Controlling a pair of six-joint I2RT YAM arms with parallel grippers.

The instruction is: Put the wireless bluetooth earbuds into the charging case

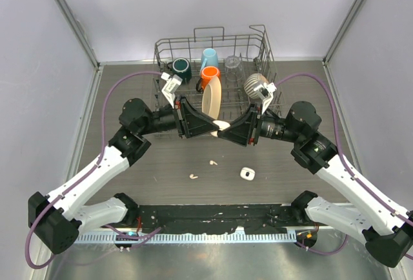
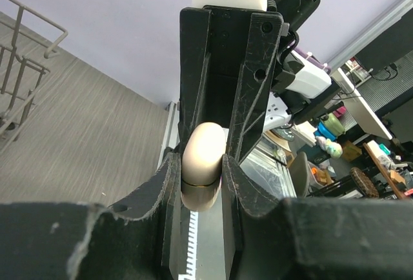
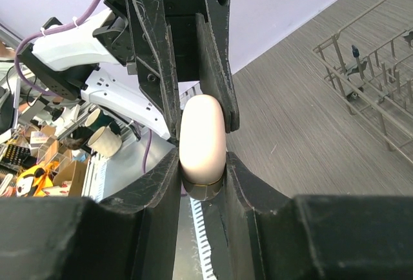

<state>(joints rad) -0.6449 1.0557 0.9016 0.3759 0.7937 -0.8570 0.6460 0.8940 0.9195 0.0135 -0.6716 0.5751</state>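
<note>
Where the two arms meet above the middle of the dark table (image 1: 142, 170), a cream charging case (image 1: 221, 124) is held off the surface between them. The left gripper (image 1: 213, 125) is closed on one end of the case and the right gripper (image 1: 230, 128) is clamped on the other. In both wrist views, black fingers are seen pressed against its rounded sides. A seam is seen around the case and its lid is shut, so nothing inside can be seen. The white earbuds (image 1: 213, 162) are scattered loose on the table in two spots, nearer the arm bases than the held case and apart from it. A second small white case (image 1: 248, 174) is set just right of them; whether anything is in it cannot be told. At the back, a wire dish rack (image 1: 193, 40) is loaded with a dark green mug (image 1: 181, 68), a blue cup (image 1: 208, 57), an orange mug (image 1: 209, 73), a clear glass (image 1: 233, 66), a striped bowl (image 1: 255, 85) and a cream plate (image 1: 211, 99) stood on edge.
</note>
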